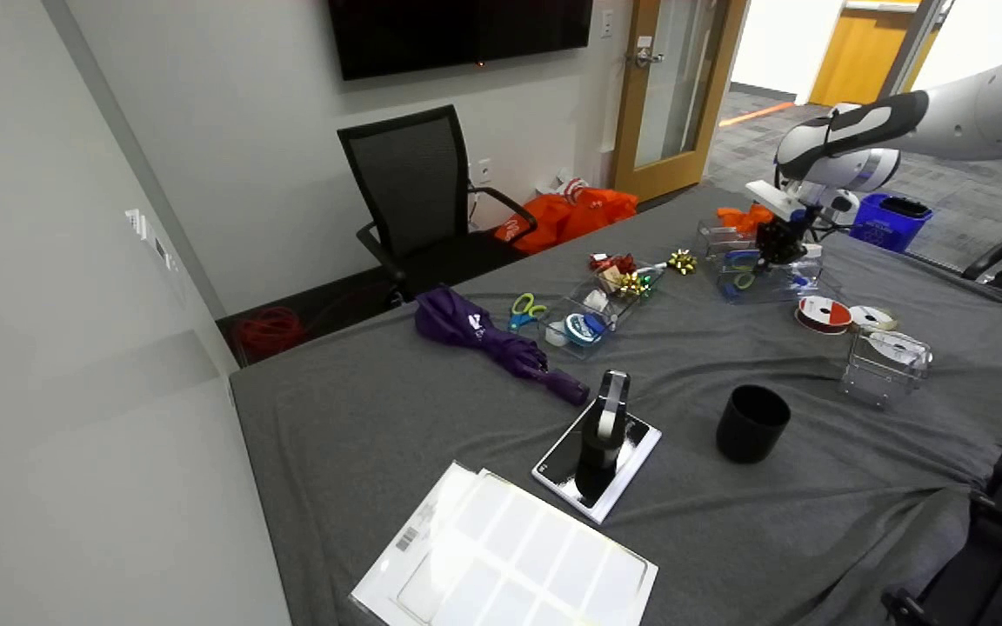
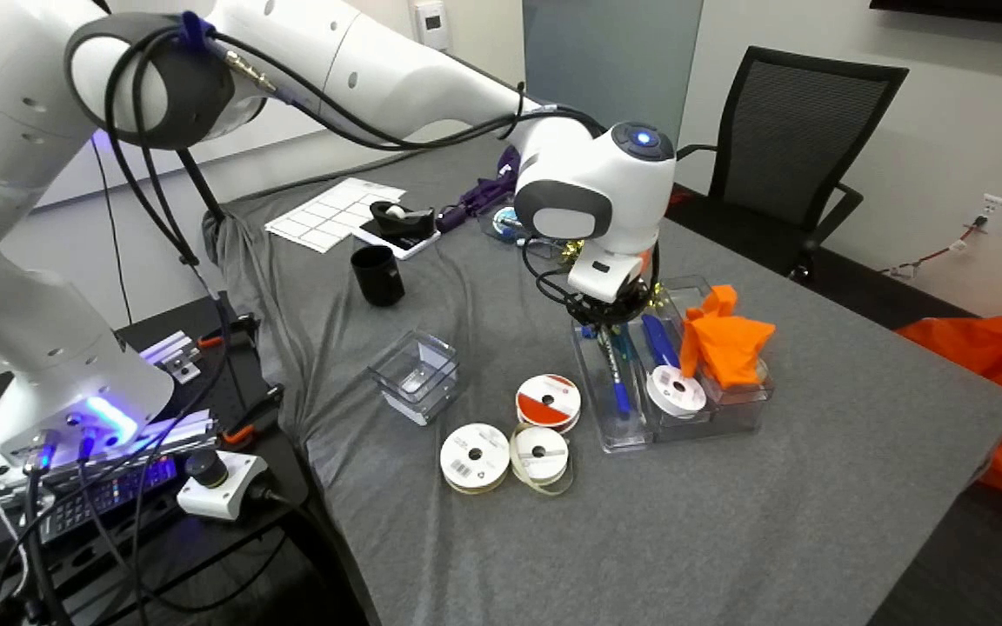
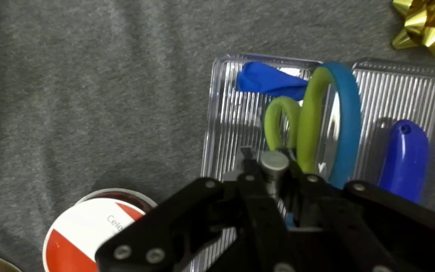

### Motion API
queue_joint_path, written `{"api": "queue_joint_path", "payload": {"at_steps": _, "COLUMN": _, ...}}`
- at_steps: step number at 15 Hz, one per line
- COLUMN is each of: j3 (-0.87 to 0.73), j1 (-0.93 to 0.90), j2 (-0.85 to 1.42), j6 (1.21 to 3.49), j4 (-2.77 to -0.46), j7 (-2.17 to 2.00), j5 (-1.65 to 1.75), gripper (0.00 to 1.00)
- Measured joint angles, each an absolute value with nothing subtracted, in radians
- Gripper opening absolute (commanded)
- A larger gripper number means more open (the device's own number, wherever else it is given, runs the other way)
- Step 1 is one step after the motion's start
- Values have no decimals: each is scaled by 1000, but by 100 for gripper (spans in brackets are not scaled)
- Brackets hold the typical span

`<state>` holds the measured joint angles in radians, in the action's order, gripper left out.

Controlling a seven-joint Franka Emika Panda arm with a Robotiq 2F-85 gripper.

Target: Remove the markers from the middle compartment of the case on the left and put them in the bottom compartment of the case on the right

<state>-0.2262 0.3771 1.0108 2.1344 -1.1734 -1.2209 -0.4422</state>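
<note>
My gripper (image 3: 268, 155) is shut on a marker (image 3: 275, 161) with a grey round end. In an exterior view the gripper (image 2: 607, 311) points down and the marker (image 2: 617, 382) slants from it, with a blue lower end. It is over or in the near long compartment of a clear case (image 2: 623, 448); I cannot tell if it touches the bottom. In the wrist view this compartment also holds green and blue scissors (image 3: 347, 124) and a blue balloon (image 3: 266, 79). Another clear case (image 1: 586, 355) holds bows and tape. Yellow, green, red or orange markers are out of view.
Ribbon spools (image 2: 475, 456) and a small clear container (image 2: 418, 374) stand beside the case. An orange cloth (image 2: 727, 343) and a white spool (image 2: 675, 391) lie in it. A black cup (image 1: 753, 423), tape dispenser (image 1: 605, 426) and purple umbrella (image 1: 501, 343) are farther off.
</note>
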Motion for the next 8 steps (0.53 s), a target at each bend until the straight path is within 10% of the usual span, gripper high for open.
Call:
{"api": "queue_joint_path", "payload": {"at_steps": 1, "j3": -227, "j1": 379, "j2": 1026, "j6": 2135, "j4": -1155, "j7": -1222, "j5": -428, "gripper": 42}}
{"api": "queue_joint_path", "payload": {"at_steps": 8, "j3": -228, "j1": 385, "j2": 1082, "j6": 2134, "j4": -1085, "j7": -1231, "j5": -384, "gripper": 84}}
